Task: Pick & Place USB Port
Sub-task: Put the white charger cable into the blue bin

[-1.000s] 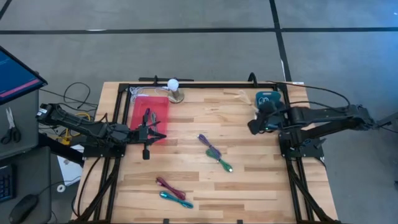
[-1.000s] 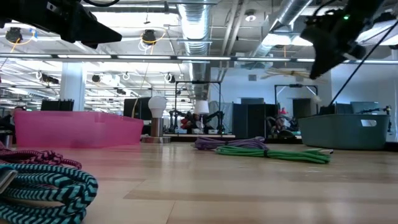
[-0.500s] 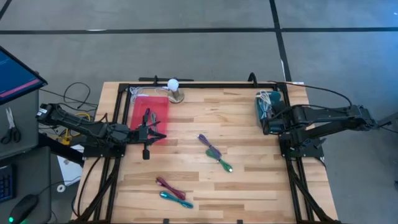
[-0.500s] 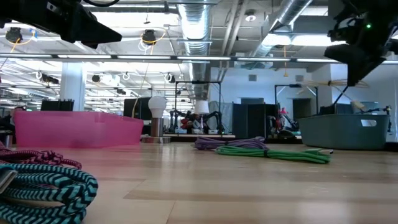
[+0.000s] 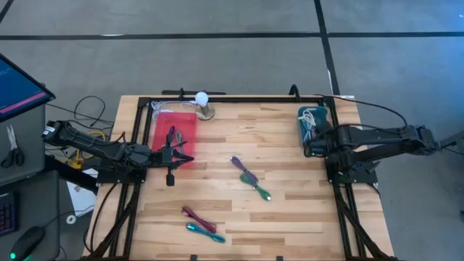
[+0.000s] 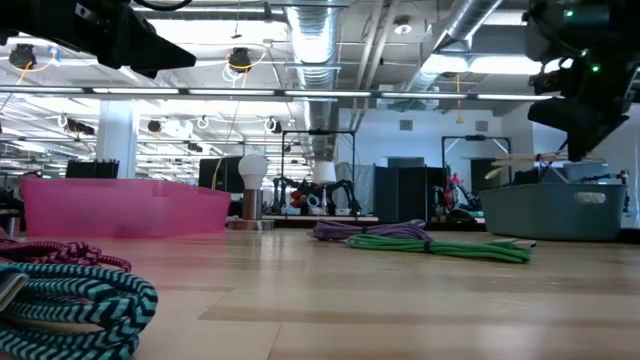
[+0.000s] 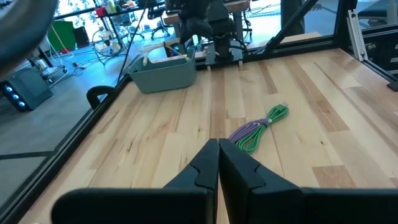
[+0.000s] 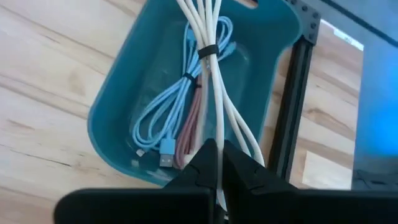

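We're in a big open robotics lab: exposed silver ductwork (image 6: pixel 318 45) runs across the ceiling at the top of the low view, more robot arms (image 6: pixel 345 190) stand on benches in the far middle, and bare concrete floor (image 5: pixel 217 58) surrounds the black-framed wooden table (image 5: pixel 239 210), monitor (image 5: pixel 18 87) at left.

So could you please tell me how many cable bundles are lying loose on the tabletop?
4: purple and green mid-table, maroon and teal near the front edge. Others sit in the bins.

Right gripper (image 8: pixel 217 163), clamping white cable (image 8: pixel 214 81), has moved from beside teal bin to over it.
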Controlling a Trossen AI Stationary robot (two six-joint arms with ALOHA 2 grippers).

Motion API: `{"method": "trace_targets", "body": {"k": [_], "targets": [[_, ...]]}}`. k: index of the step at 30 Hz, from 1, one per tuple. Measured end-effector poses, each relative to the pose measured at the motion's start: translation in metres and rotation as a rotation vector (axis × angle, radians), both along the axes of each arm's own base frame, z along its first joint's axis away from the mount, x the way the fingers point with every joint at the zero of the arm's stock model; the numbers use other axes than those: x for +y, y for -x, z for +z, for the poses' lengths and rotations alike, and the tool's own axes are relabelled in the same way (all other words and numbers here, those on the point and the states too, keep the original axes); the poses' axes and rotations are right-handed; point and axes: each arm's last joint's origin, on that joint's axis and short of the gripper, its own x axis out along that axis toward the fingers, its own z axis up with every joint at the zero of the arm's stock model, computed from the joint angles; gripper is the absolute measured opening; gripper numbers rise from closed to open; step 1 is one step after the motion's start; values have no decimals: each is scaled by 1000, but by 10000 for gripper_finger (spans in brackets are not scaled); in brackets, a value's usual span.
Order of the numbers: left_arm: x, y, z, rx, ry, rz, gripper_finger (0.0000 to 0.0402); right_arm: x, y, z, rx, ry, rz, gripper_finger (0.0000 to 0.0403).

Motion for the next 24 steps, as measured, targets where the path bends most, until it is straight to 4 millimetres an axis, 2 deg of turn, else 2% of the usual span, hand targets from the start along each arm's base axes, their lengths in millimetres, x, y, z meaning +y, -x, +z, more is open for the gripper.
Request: {"method": "trace_targets", "body": {"k": [5, 11, 20, 24], "targets": [[0, 0, 0, 0, 0, 0, 11, -8, -9, 0, -44, -39, 48, 0], [0, 0, 0, 0, 0, 0, 11, -28, -14, 4, -55, -66, 70, 0], [0, 0, 0, 0, 0, 0, 11, -58, -8, 47, -129, -176, 110, 0], [0, 0, 0, 0, 0, 0, 11, -71, -3, 57, -156, -221, 121, 0]]}}
